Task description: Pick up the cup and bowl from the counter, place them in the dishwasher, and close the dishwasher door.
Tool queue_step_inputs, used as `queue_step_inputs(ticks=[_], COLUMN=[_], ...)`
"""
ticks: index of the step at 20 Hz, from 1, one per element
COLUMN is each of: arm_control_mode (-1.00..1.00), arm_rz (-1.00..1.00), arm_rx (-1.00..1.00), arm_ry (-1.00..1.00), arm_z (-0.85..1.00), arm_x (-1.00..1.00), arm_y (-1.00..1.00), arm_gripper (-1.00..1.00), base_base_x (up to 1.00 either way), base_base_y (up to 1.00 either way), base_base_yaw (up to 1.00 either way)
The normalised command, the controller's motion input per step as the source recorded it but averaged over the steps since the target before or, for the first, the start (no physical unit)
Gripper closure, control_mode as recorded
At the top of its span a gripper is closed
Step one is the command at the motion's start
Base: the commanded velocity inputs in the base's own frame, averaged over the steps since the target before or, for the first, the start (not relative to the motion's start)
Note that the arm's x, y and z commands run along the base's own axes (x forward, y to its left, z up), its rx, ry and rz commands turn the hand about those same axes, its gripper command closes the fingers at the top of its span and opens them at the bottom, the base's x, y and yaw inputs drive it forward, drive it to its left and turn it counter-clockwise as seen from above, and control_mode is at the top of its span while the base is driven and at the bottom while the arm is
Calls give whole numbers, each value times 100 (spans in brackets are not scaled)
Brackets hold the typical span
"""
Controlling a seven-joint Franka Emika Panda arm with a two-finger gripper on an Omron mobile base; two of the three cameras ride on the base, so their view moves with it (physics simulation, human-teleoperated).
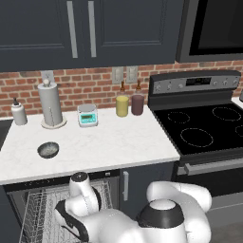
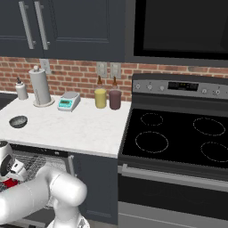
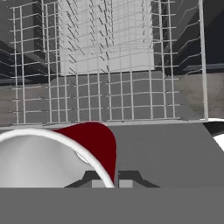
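- Two base views take in a kitchen: white marble-look counter [image 1: 118, 137] over navy cabinets, brick backsplash, dark upper cabinets; black stovetop [image 1: 204, 128] well off to the pincer's right.
- Pincer [image 3: 112, 180] works low, down in front of the open dishwasher [image 1: 42, 209]; light wire rack [image 3: 109, 74] spreads directly ahead of it in the hand view, dark interior walls either side.
- Dishwasher door [image 3: 175, 148] — flat grey panel lying just under and ahead of the fingertips.
- Cup [image 3: 94, 144] sits right at the pincer: red wall and white rim curve up from between the finger tips [image 3: 92, 178], white inside showing to the left. Rim passes straight through the gap, so the pincer looks pinched on the cup's wall.
- Cup's mouth faces toward the camera and to the left, its long axis running roughly up and down — seemingly upright, not tipped. A red patch [image 2: 8, 183] of it shows below the wrist in the right base view.
- Bowl [image 1: 48, 150] on the counter, well above and behind the pincer, upright, mouth up, near the counter's front edge.
- Farther back along the wall: paper towel roll [image 1: 50, 104], small scale [image 1: 88, 115], yellow canister [image 1: 122, 105], maroon canister [image 1: 137, 104], white bottle [image 1: 19, 114].
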Motion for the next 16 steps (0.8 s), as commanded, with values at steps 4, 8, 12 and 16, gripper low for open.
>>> queue_step_inputs(ticks=[4,8,12,16], arm_control_mode=[-100,-100,-100,-100], arm_rz=[0,0,0,0], arm_rx=[0,0,0,0], arm_ry=[0,0,0,-1], arm_z=[-15,-35,-45,-48], arm_x=[6,13,17,24], arm_y=[11,8,3,0], arm_gripper=[100,100,100,100], base_base_x=[0,0,0,0], base_base_y=[0,0,0,0], base_base_yaw=[0,0,0,0])
